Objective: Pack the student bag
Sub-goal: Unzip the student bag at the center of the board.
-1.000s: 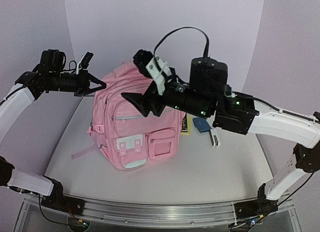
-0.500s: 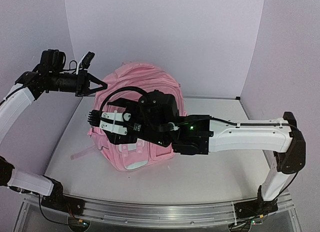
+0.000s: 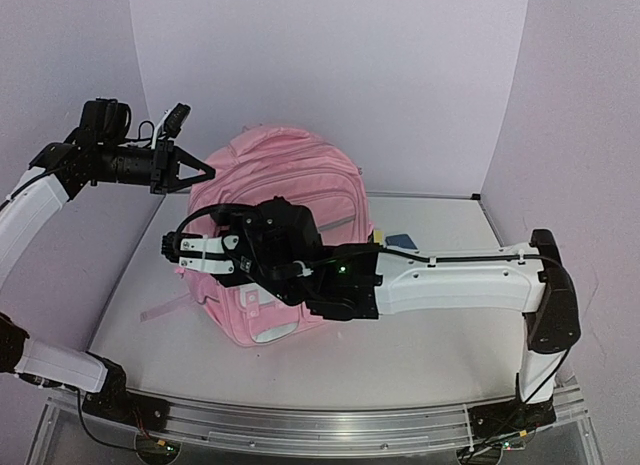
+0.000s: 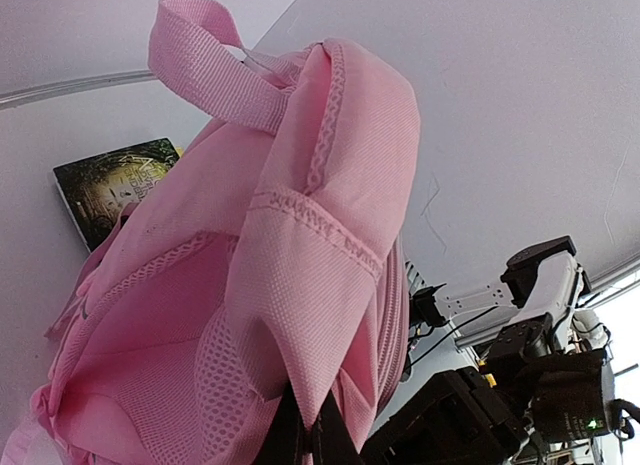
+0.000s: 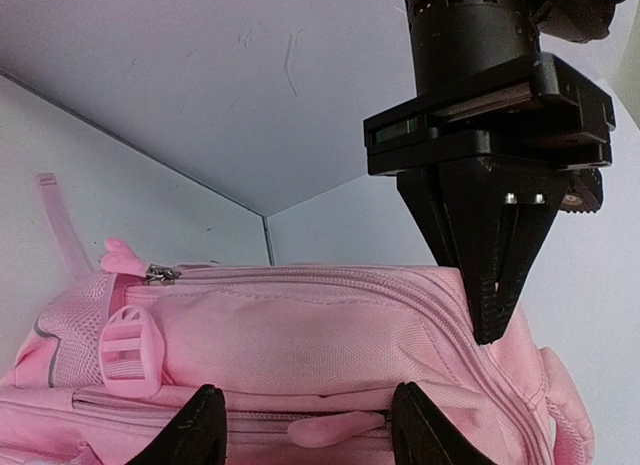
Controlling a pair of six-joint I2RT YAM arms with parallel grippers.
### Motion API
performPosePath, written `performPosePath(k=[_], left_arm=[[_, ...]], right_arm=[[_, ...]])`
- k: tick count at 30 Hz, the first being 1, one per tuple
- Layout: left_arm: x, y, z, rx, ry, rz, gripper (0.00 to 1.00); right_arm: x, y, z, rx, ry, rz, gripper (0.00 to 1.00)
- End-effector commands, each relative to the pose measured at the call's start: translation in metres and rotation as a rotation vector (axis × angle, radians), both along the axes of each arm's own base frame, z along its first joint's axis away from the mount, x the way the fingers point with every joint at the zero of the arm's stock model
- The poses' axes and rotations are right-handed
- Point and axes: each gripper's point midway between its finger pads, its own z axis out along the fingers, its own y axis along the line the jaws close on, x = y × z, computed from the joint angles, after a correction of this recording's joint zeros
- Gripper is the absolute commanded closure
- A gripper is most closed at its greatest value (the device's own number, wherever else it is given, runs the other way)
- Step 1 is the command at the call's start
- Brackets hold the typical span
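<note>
Pink backpack [image 3: 290, 170] stands on the tabletop [image 3: 430, 345]; left fingers [image 4: 285, 440] clench its top fabric, right fingers [image 5: 205, 425] spread apart at its front.

Nothing legible shows in any view. The dark cover of the book [image 4: 113, 181], lying behind the bag [image 4: 300, 245], carries a greenish print, but it is too blurred to tell whether it holds lettering.
</note>
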Motion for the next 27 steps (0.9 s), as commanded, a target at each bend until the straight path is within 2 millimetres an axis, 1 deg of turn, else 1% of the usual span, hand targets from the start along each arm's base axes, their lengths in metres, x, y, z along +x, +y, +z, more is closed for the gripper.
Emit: performPosePath(k=[1, 3, 6, 9, 11, 16, 18, 23, 27], left_arm=[[-0.017, 0.0, 0.064, -0.085, -0.218, -0.056, 1.0], [-0.017, 0.0, 0.063, -0.083, -0.219, -0.055, 1.0], [-0.018, 0.0, 0.064, -0.082, -0.222, -0.055, 1.0], [-0.02, 0.001, 0.065, -0.082, -0.226, -0.055, 1.0], [-0.02, 0.001, 0.065, -0.08, -0.229, -0.054, 1.0], [-0.019, 0.003, 0.063, -0.068, -0.238, -0.037, 1.0], [-0.017, 0.005, 0.063, -0.058, -0.246, -0.019, 1.0], [-0.007, 0.013, 0.055, -0.011, -0.268, 0.069, 1.0], [0.005, 0.022, 0.046, 0.027, -0.285, 0.152, 1.0]], right_arm=[[0.013, -0.003, 0.027, 0.056, -0.079, -0.107, 0.48], [0.017, -0.003, 0.031, 0.068, -0.09, -0.135, 0.52], [0.02, -0.003, 0.039, 0.097, -0.101, -0.16, 0.64], [0.021, -0.002, 0.046, 0.122, -0.105, -0.162, 0.68], [0.022, -0.001, 0.05, 0.139, -0.104, -0.166, 0.73], [0.019, 0.002, 0.057, 0.179, -0.084, -0.144, 0.93], [0.018, 0.002, 0.062, 0.208, -0.064, -0.135, 1.0], [0.017, -0.006, 0.09, 0.38, 0.042, -0.143, 1.0], [0.027, -0.024, 0.108, 0.529, 0.137, -0.207, 1.0]])
